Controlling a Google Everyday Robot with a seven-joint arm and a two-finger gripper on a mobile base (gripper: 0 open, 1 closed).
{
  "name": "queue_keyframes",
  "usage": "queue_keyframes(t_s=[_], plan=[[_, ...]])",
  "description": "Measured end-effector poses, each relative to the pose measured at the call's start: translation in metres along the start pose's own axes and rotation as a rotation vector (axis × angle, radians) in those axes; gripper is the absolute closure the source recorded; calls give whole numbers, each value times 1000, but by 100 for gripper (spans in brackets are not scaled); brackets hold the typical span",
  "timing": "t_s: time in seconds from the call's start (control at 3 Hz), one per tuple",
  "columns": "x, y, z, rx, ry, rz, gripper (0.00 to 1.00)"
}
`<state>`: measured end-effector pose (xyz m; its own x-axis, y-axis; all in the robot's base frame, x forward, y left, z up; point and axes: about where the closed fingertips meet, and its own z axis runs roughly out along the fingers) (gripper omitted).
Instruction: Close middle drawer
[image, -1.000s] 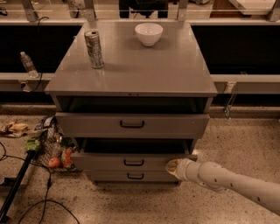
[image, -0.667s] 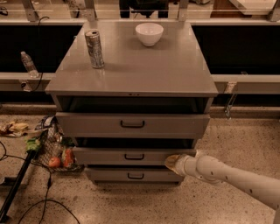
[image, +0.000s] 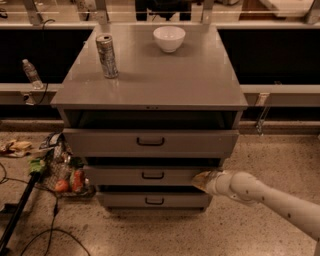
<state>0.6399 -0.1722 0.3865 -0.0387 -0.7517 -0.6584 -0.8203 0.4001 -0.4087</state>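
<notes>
Quick update from us: the middle drawer (image: 125, 176), the grey metal one with the plain flat front and small black bar handle, second of three in the grey cabinet, sits noticeably further in than it did a second ago. Its front has slid back under the taller grey top drawer (image: 150, 142), which hangs well out over it and hasn't budged. The white arm reaches in from the lower right, and its hand (image: 202, 180) has followed the drawer inward and is now right up against the right end of the front, looking like it's touching. The hand is pressed together. So the push seems to be working. We reckon the job is mostly done but not finished, since a dark strip of opening shows above the drawer's front edge and it looks a bit proud of the cabinet body. The narrow grey bottom drawer (image: 154, 200) below looks unchanged. Up on the counter (image: 200, 80) the silver drinks can (image: 107, 48) and the white bowl (image: 169, 38) haven't shifted, so the shoving isn't rattling anything.
</notes>
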Motion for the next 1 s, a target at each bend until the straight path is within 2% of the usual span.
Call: queue_keyframes(t_s=[1.0], plan=[[0, 2, -1, 0, 0, 0, 100]])
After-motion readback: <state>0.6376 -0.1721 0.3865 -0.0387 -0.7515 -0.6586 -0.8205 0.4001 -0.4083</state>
